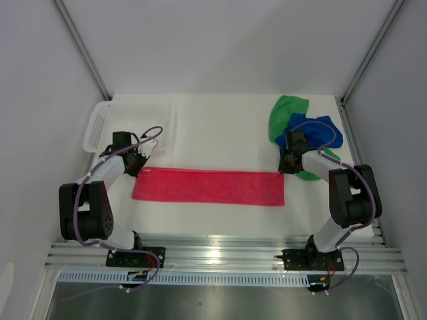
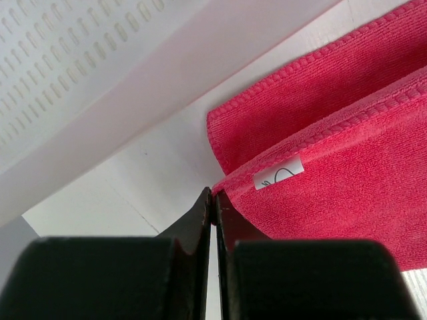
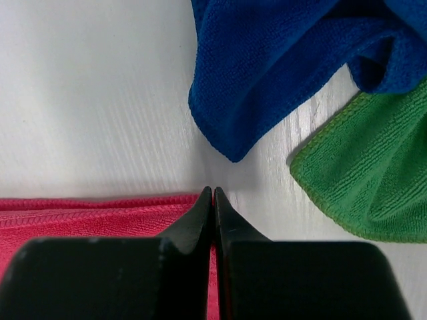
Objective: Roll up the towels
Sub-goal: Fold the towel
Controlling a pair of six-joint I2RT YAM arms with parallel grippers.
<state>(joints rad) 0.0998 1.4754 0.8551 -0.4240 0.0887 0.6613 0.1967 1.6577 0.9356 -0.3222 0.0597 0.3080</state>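
Both my left tool [image 2: 212,195] and right tool [image 3: 213,193] are clenched on the pink towel's [image 1: 208,187] far corners, which I judge keeps the folded strip taut for rolling.

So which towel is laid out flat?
The pink-red towel, a long strip across the front; the blue towel and green towel lie bunched together, back right.

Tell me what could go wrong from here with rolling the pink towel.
1. The left gripper, shut, meets only the very corner of the folded pink towel. A hold there, if any, may slip or lift just the top layer, opening the fold.
2. The blue towel and green towel lie close beside the shut right gripper at the strip's other end. A roll started there might snag them.
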